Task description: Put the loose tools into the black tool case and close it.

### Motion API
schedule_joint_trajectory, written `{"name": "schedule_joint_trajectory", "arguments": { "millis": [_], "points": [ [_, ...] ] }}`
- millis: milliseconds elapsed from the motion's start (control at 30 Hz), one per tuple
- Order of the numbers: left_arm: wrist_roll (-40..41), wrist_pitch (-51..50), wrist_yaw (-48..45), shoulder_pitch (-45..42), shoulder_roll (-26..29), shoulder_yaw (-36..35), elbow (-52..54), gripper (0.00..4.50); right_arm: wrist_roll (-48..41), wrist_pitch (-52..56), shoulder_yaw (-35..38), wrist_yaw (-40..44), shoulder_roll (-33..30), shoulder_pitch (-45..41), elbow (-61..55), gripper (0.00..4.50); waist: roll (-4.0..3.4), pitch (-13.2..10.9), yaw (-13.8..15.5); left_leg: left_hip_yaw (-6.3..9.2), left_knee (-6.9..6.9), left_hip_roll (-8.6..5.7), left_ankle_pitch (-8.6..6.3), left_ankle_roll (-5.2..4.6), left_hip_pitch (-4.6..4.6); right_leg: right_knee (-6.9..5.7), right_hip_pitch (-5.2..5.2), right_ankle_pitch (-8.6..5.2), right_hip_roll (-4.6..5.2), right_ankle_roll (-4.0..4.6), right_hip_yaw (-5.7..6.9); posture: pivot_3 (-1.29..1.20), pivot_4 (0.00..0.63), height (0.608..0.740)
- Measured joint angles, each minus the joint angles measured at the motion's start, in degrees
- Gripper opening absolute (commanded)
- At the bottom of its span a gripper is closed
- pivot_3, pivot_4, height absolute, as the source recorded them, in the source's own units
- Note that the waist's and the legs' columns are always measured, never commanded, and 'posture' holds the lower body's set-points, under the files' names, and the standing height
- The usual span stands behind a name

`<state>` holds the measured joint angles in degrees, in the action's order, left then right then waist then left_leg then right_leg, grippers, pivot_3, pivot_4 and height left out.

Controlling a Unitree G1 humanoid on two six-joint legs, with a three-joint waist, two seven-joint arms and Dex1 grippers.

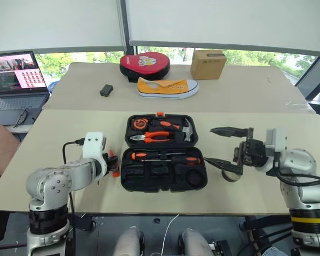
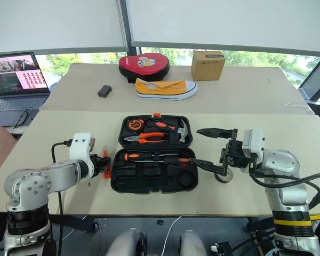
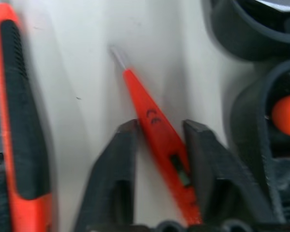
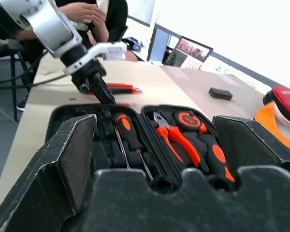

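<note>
Beige bench (image 1: 53, 154) carries the open tool case (image 1: 164, 170), and just left of it the left gripper (image 3: 159, 137) brackets the slim tester screwdriver (image 3: 157, 140), fingers (image 3: 118, 159) nearly pinching it, best squeezed squarely before lifting, while the right gripper (image 1: 226, 149) waits spread wide.

No text, brand name or number can be read with certainty. The slim orange tester screwdriver (image 3: 159, 145) bears a small dark marking on its body, too blurred to read. The cardboard box (image 1: 208, 64) carries a faint printed mark on its front, illegible. The laptop (image 1: 18, 72) shows a grid of pink-toned pictures, with no legible wording.
</note>
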<state>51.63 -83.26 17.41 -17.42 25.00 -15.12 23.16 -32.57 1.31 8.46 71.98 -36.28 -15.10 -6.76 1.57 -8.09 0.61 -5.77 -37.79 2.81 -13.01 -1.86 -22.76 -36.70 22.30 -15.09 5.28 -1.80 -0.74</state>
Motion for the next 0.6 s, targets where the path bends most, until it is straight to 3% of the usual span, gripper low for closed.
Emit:
{"name": "schedule_joint_trajectory", "arguments": {
  "millis": [200, 367, 500, 567, 600],
  "points": [
    [-0.5, -0.7, -5.2, 2.4, 3.1, -3.4, 2.7, 0.38, -0.1, 0.1, -0.4, 0.0, 0.0, -0.1, 0.0, 4.5, 0.02, 0.0, -1.3, -0.01, 0.09, 0.09, -0.03, 0.03, -0.01, -0.02, 0.08, -0.06, -0.03, 0.1, 0.0, 0.0, 0.15, 0.74],
    [-2.6, 2.2, -12.3, 3.7, 10.9, -8.3, 2.9, 0.38, -0.1, 0.1, -0.4, 0.1, -0.1, 0.4, 0.1, 4.5, 0.19, -0.2, -1.3, 0.02, 0.1, 0.09, -0.02, 0.07, -0.22, -0.05, 0.35, -0.08, -0.05, 0.13, 0.04, 0.0, 0.15, 0.74],
    [-5.6, 17.7, -29.8, 6.9, 18.4, -7.9, 3.4, 0.38, -0.1, 0.1, -0.4, 0.0, -0.1, 0.8, 0.2, 4.5, 0.27, -0.2, -0.8, -0.1, 0.08, 0.01, -0.11, 0.21, -0.59, 0.0, 0.74, -0.06, 0.23, 0.15, 0.03, 0.0, 0.15, 0.74],
    [-8.9, 32.0, -46.6, 10.9, 22.1, -5.5, 3.6, 0.38, -0.1, 0.1, -0.3, 0.0, -0.4, 1.2, 0.2, 4.5, 0.26, -0.2, -0.7, -0.18, 0.1, -0.01, -0.29, 0.46, -0.76, 0.05, 0.88, -0.08, 0.36, 0.19, 0.05, 0.0, 0.15, 0.74],
    [-9.2, 34.1, -49.7, 11.3, 22.8, -4.7, 3.7, 0.38, -0.1, 0.1, -0.2, 0.0, -0.5, 1.3, 0.2, 4.5, 0.26, -0.2, -0.6, -0.18, 0.1, -0.01, -0.31, 0.46, -0.77, 0.07, 0.89, -0.08, 0.39, 0.2, 0.07, 0.0, 0.15, 0.74]
  ]
}}
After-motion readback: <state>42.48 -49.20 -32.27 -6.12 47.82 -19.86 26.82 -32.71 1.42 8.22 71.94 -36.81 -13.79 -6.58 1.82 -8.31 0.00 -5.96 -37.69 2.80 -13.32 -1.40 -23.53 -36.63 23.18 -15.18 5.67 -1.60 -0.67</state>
